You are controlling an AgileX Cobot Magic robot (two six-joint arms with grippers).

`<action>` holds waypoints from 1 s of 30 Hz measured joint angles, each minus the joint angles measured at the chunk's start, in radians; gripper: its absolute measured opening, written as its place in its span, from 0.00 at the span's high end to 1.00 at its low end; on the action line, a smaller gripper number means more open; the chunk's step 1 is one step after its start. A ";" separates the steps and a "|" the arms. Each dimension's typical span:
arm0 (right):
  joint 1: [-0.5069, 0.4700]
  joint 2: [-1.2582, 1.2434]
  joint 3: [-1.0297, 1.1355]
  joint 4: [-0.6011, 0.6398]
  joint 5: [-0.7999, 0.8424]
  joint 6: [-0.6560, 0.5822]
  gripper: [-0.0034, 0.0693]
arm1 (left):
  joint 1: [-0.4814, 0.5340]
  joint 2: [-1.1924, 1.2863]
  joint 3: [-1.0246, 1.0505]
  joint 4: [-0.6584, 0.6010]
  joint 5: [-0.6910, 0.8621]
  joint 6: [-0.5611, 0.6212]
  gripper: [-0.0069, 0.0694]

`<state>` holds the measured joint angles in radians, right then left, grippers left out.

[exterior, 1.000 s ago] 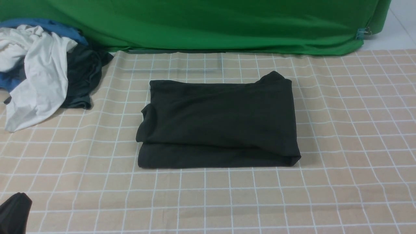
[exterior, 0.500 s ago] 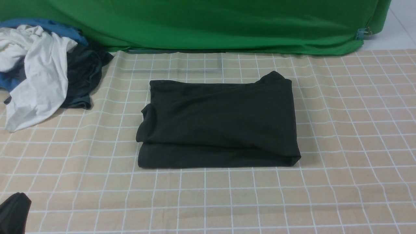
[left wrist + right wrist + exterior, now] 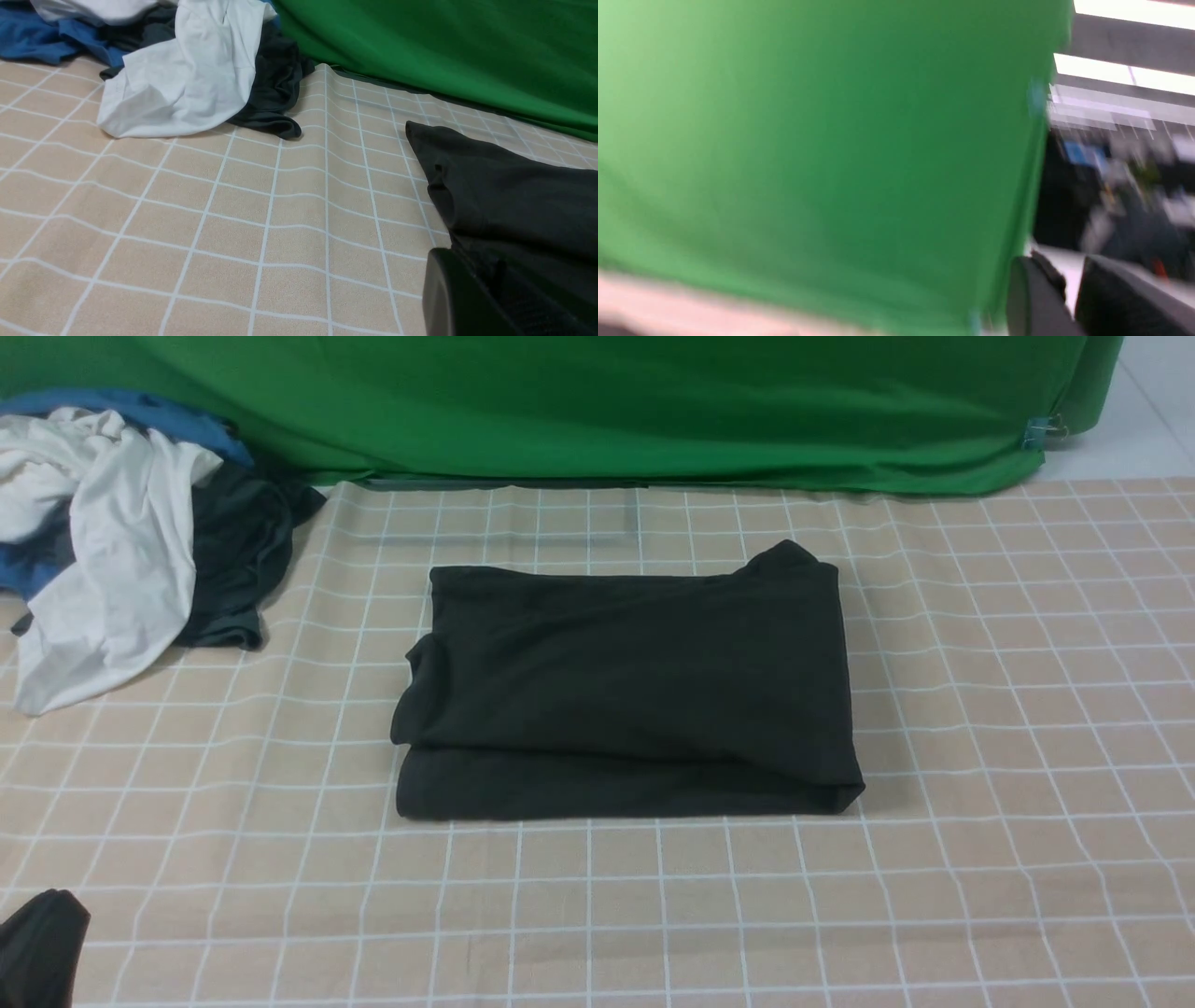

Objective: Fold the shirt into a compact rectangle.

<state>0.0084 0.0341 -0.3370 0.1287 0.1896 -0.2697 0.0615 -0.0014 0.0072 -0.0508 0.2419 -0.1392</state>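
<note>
The shirt (image 3: 625,691) lies loosely folded mid-desk (image 3: 1008,728) with uneven edges, so folding seems unfinished. Left gripper (image 3: 472,303) is closed, empty (beside it); the right gripper (image 3: 1069,298) is blurred, possibly slightly parted.

Staged lab setup: green backdrop cloth (image 3: 597,411) clipped behind a checked tablecloth (image 3: 980,728), strip-lit workroom beyond.

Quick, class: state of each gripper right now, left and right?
Left gripper: closed, holding nothing; it sits beside the folded shirt.
Right gripper: a slight gap shows between its fingers, but open or closed cannot be told; nothing visibly held.
</note>
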 joint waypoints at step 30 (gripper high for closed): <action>-0.032 -0.034 0.345 0.000 0.079 0.053 0.65 | 0.000 -0.001 0.000 0.011 0.003 0.000 0.89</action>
<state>-0.0234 -0.0002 0.0082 0.1288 0.2685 -0.2169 0.0615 -0.0024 0.0072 -0.0403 0.2453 -0.1392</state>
